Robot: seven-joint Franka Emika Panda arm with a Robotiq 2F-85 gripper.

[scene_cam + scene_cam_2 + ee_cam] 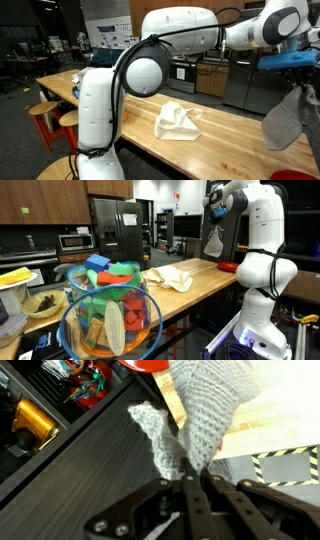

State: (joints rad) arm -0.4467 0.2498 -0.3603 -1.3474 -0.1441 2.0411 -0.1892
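My gripper [192,472] is shut on a grey knitted cloth [200,410], which hangs from the fingers. In both exterior views the cloth [285,118] [213,244] dangles in the air above the end of the wooden table [235,128] [200,272]. The gripper [306,88] [214,220] is held high above the table's end. A crumpled cream cloth [176,120] [170,278] lies on the tabletop, apart from the gripper.
A red dish [228,266] [150,364] sits near the table's end. A clear plastic bin of colourful toys [108,315] stands close to one exterior camera. Orange stools [44,115] stand beside the table. Kitchen appliances [248,75] line the back wall.
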